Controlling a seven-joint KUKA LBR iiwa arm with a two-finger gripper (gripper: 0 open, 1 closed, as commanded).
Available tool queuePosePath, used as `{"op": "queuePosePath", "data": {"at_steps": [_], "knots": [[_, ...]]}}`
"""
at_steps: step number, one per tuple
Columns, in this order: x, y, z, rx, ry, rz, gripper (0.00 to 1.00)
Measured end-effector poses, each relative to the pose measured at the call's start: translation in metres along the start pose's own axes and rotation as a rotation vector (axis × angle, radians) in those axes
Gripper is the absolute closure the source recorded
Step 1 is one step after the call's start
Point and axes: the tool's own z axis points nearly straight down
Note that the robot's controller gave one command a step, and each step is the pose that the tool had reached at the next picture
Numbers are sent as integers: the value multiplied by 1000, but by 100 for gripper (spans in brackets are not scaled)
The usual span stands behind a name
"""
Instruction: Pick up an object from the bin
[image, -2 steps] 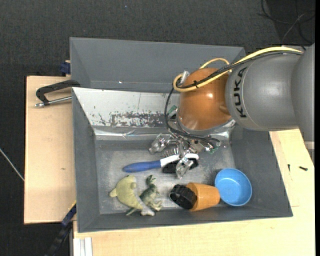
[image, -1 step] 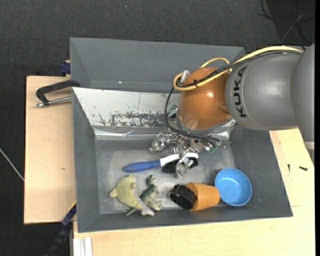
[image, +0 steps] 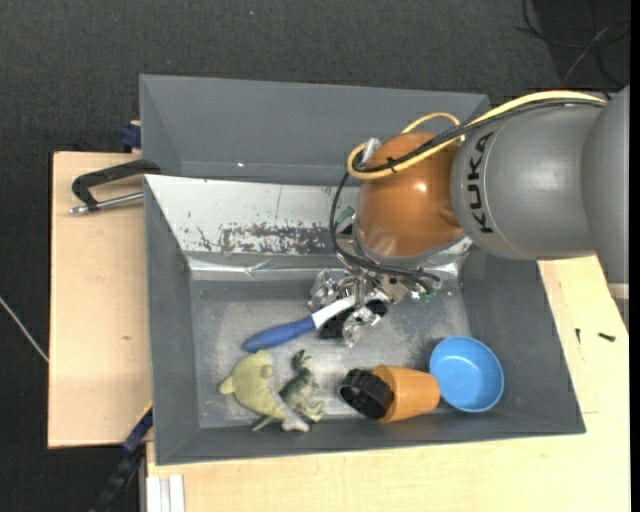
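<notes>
My claw (image: 348, 305) sits low at the middle of the bin (image: 168, 330) — right at the white end of a blue-handled brush (image: 280, 335). Open or clamped, I cannot tell. An orange cup (image: 408, 392) lies near.

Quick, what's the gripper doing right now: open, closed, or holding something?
Gripper: cannot be told whether open or closed; it sits low over the white head end of the blue-handled toothbrush.

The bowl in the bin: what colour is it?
The bowl is blue; camera view shows it best.
</notes>
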Motion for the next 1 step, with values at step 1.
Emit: {"op": "queuePosePath", "data": {"at_steps": [1], "knots": [[-3,-1,-71,2,-6,1,100]]}}
